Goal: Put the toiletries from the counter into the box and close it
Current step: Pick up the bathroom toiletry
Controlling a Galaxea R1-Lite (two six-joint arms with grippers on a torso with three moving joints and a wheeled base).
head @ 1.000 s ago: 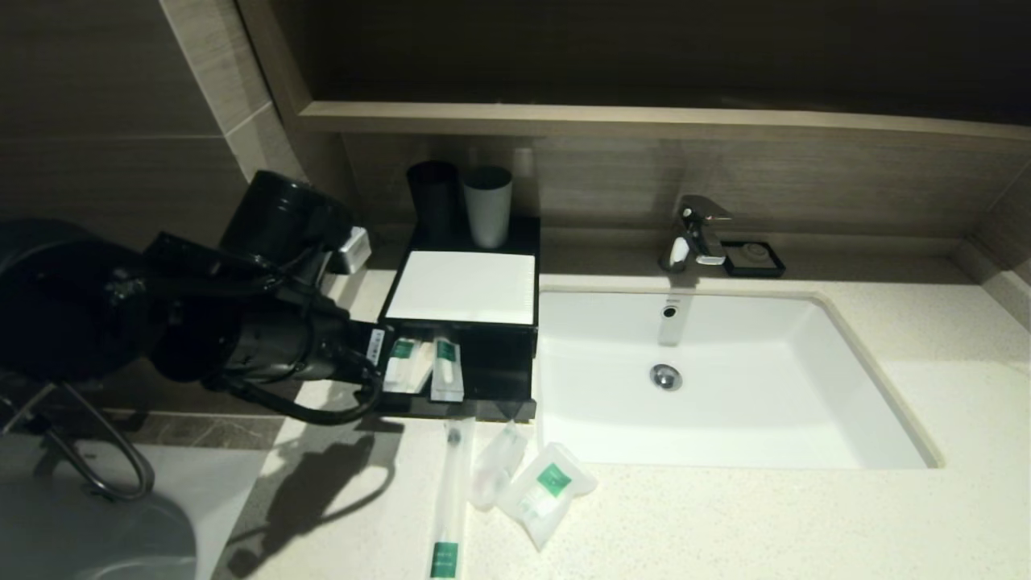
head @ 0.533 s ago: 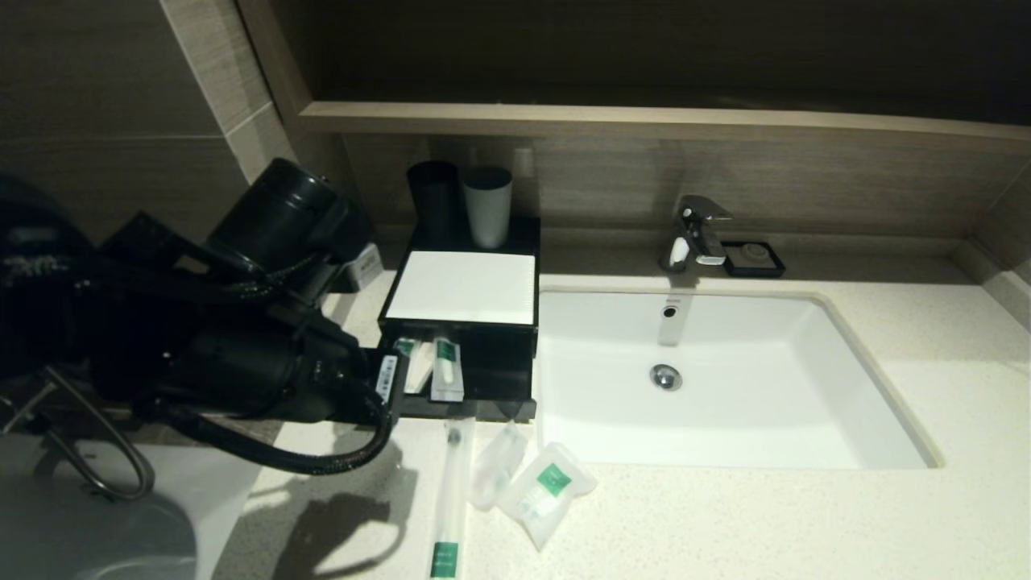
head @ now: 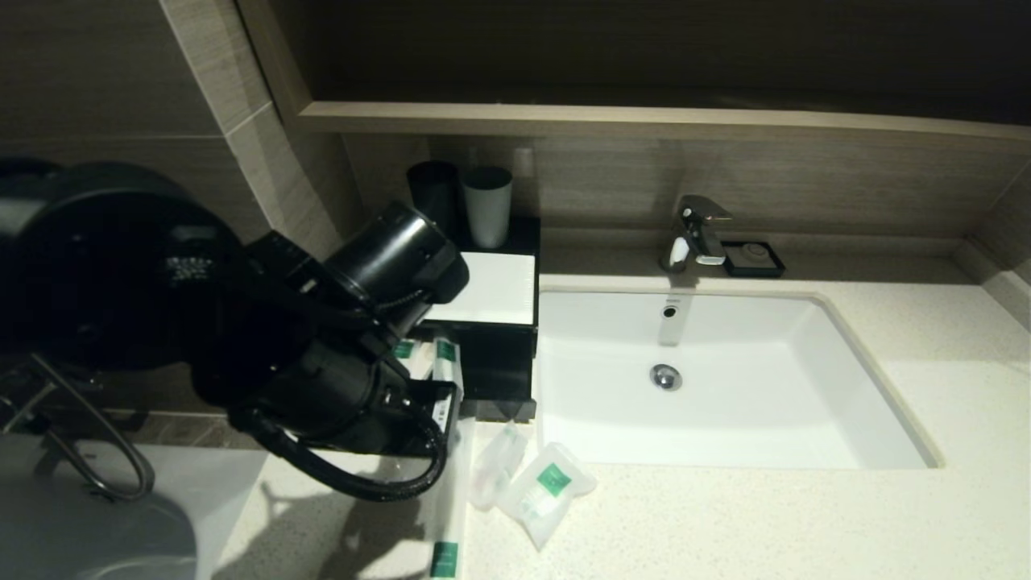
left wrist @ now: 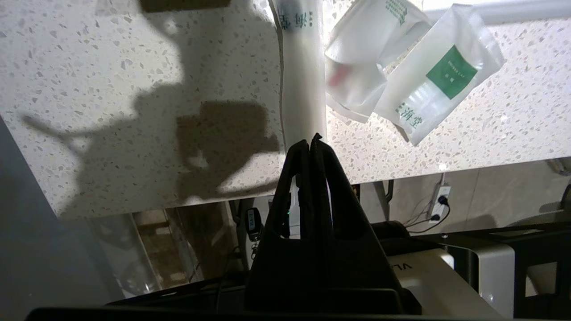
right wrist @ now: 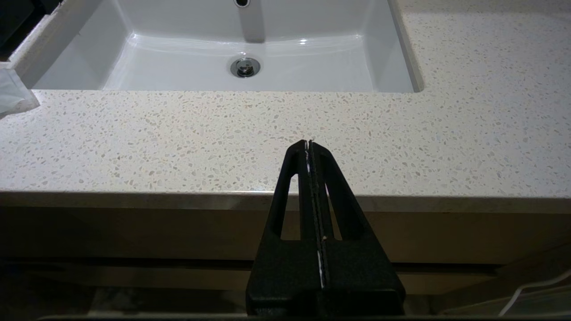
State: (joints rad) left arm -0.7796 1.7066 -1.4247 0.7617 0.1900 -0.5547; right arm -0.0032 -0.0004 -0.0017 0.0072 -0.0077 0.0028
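Observation:
The toiletries lie on the speckled counter [head: 725,524] in front of the box [head: 499,290]: a long toothbrush pack [left wrist: 303,89], a small plain sachet [left wrist: 357,84] and a squarish green-labelled sachet [left wrist: 439,89]. In the head view they show as the pack [head: 447,515], the plain sachet [head: 495,467] and the green one [head: 548,487]. The box's drawer [head: 491,379] stands pulled out with small packs inside. My left gripper [left wrist: 311,140] is shut and empty, above the near end of the toothbrush pack. My right gripper [right wrist: 308,142] is shut, at the counter's front edge.
A white sink [head: 854,379] is set into the counter right of the box, with a faucet [head: 697,229] and a black soap dish [head: 753,259] behind it. A black cup [head: 435,197] and a grey cup [head: 487,205] stand on the back of the box's top. My left arm covers the box's left side.
My left arm has swung from the left of the box to the right and forward, and now covers the drawer's left part and the toothbrush pack's far end. The sachets lie unmoved.

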